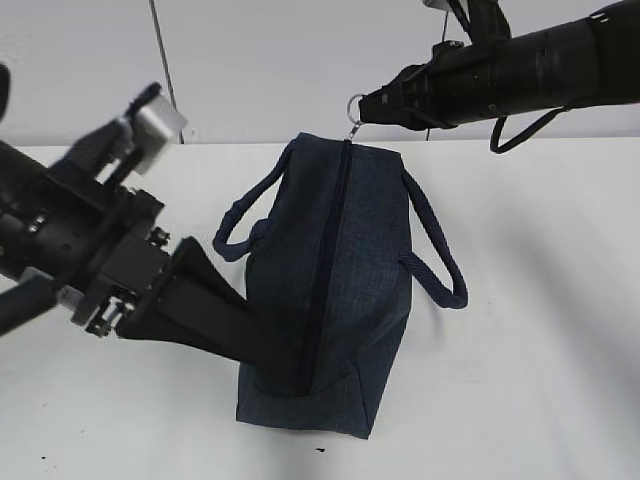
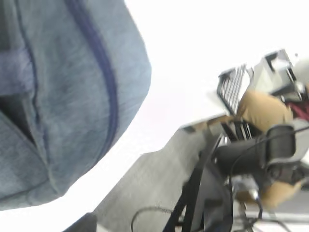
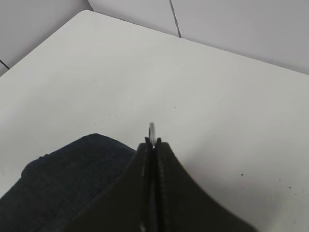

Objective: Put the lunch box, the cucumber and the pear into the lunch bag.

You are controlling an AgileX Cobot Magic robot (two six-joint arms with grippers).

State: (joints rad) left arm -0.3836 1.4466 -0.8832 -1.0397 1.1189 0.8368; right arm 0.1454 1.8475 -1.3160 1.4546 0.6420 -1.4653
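Note:
The dark navy lunch bag (image 1: 340, 290) stands on the white table with its top zipper closed along its length. My right gripper (image 1: 368, 105) is shut on the metal ring pull (image 1: 357, 106) at the bag's far end; the right wrist view shows the ring pull (image 3: 152, 131) poking out between the pressed fingers, with the lunch bag (image 3: 63, 188) below. My left gripper (image 1: 265, 345) is moving beside the bag's near left side. In the blurred left wrist view only one dark finger (image 2: 79, 224) shows at the bottom edge, jaws apart, beside the lunch bag (image 2: 63, 96). Lunch box, cucumber and pear are out of view.
Two padded handles (image 1: 240, 225) (image 1: 435, 260) hang off either side of the bag. The white table (image 1: 540, 350) runs back to a pale wall. Past the table edge (image 2: 159, 145), the left wrist view shows grey floor, cables and a chair (image 2: 270, 150).

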